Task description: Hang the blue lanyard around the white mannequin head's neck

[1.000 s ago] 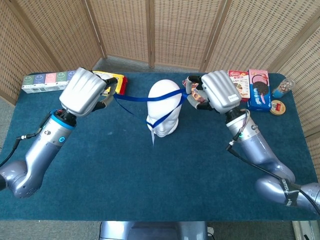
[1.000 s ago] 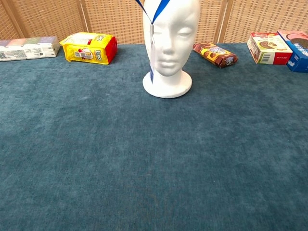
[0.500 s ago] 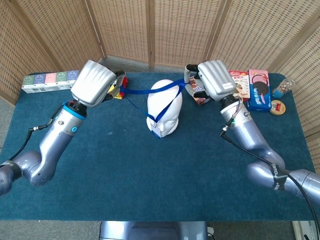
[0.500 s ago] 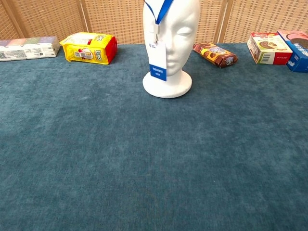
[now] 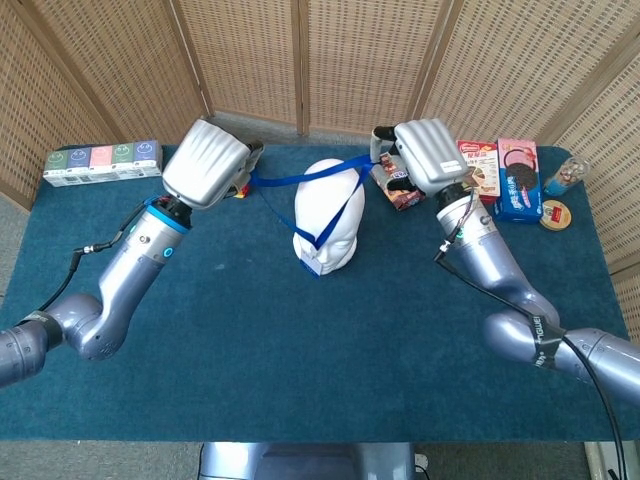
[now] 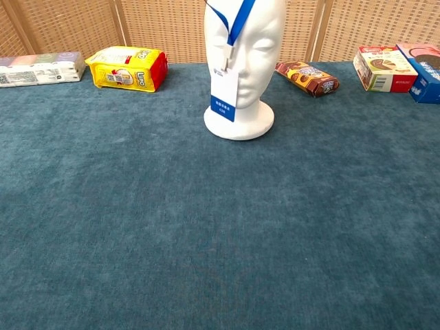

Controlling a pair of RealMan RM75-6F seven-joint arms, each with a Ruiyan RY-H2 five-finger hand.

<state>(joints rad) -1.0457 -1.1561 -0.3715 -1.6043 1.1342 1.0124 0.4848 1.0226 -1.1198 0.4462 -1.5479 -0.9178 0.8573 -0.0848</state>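
Bright, even daylight fills both views; shadows are faint and soft. Mild glare sits on the glossy shells at upper centre. Focus stays sharp, without motion blur.

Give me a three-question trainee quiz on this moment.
1. True or false: the blue lanyard runs across the mannequin head while both hands grip it.
2. Where does the badge hang? A) in front of the face and neck B) flat on the table C) behind the head
3. Fill in: the yellow packet lies near the ____ hand; the other is the right hand.

Key: 1 true; 2 A; 3 left.
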